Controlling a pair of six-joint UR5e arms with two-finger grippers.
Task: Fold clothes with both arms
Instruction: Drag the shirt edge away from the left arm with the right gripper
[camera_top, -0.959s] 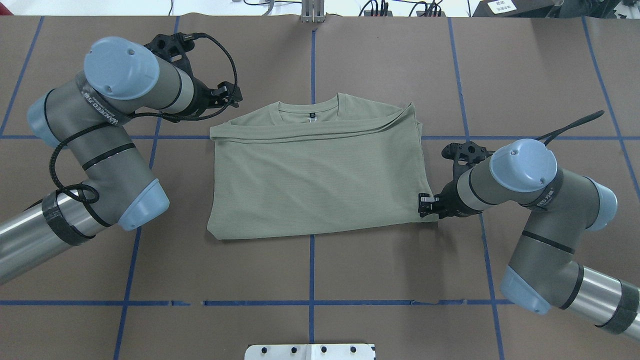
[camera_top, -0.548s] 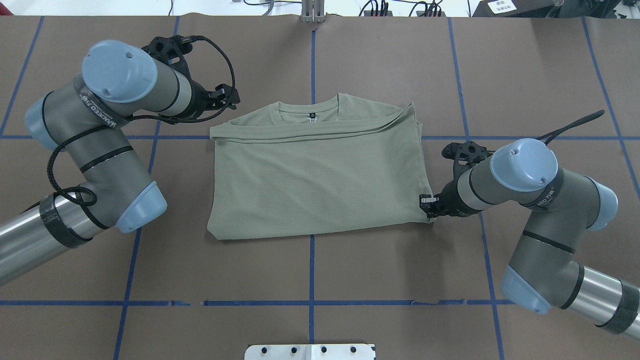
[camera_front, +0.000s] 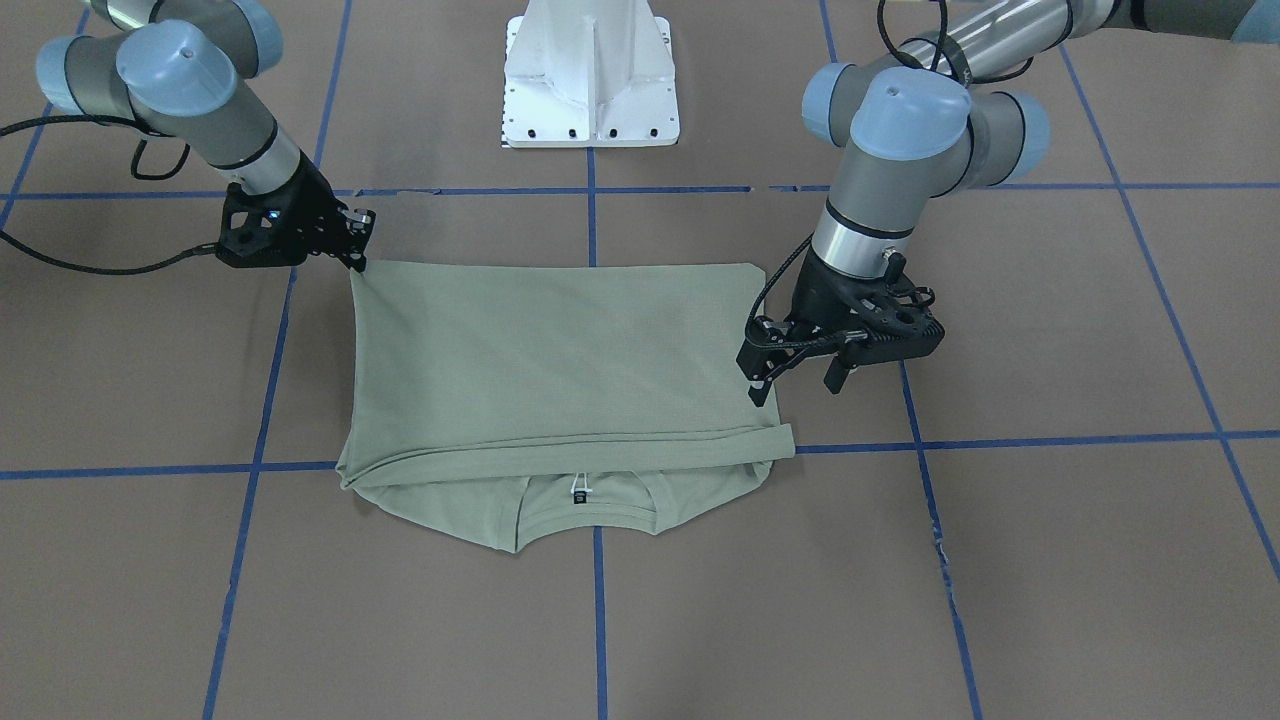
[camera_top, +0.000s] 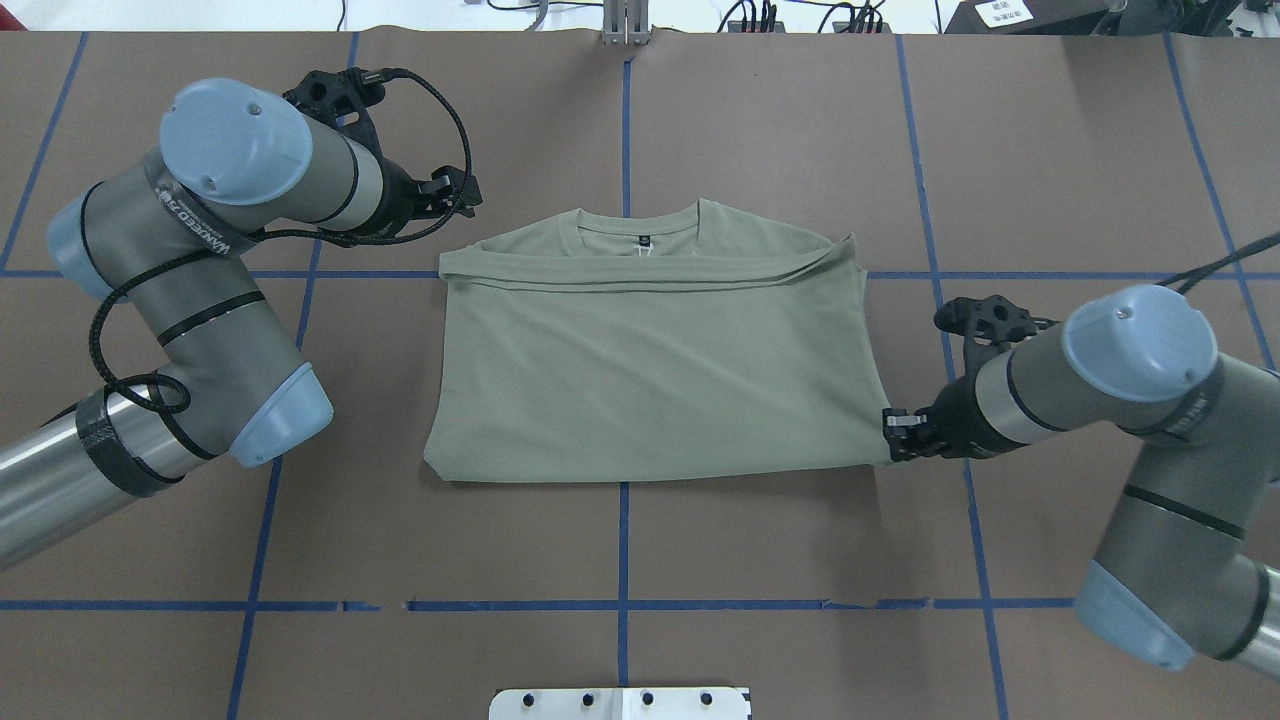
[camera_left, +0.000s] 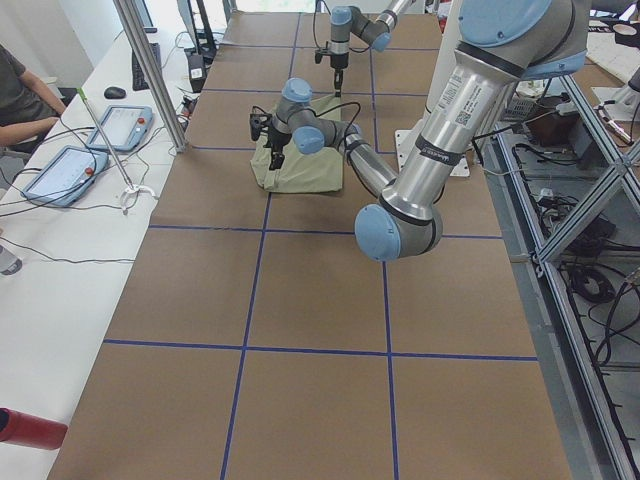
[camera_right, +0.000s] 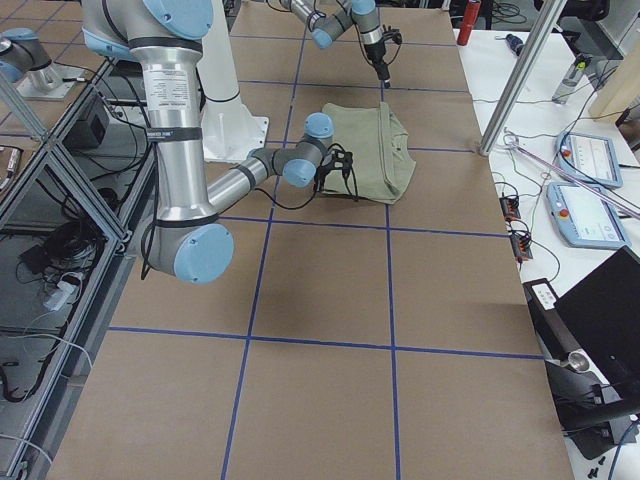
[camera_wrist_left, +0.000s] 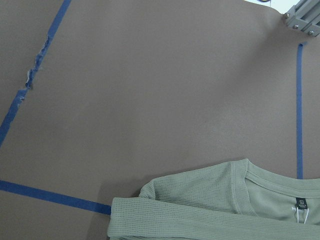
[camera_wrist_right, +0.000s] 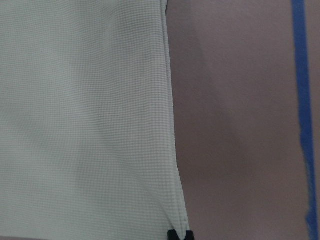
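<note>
a pale sage-green long-sleeve knit shirt (camera_top: 650, 370) was seen lying partly folded near the middle of the brown paper-covered table (camera_top: 800, 120), which was marked into squares by blue tape lines (camera_top: 625, 545). the bottom hem was folded up in a band just below the crew-neck collar (camera_wrist_left: 240, 180), where a small dark tag (camera_top: 643, 240) was left uncovered. the collar was pointed away from the white metal pedestal base (camera_front: 590, 80).

the black two-finger right gripper (camera_top: 893, 438) was set low at the shirt's near corner on the robot's right side. in the right wrist view its tips were pinched together on the cloth there, so the corner was judged to be held. the black two-finger left gripper (camera_front: 797, 378) was held above the table by the shirt's left edge, near the collar end. its jaws were spread apart and nothing was carried between them. contact with the cloth could not be made out.

the step in hand was judged to be the pulling of the shirt across the table by one corner, with the other side not taken. for the next move, the right gripper alone would need to pull the shirt further to the robot's right and then let go. the pull would have to be kept even, so that the layers were not dragged askew.
</note>
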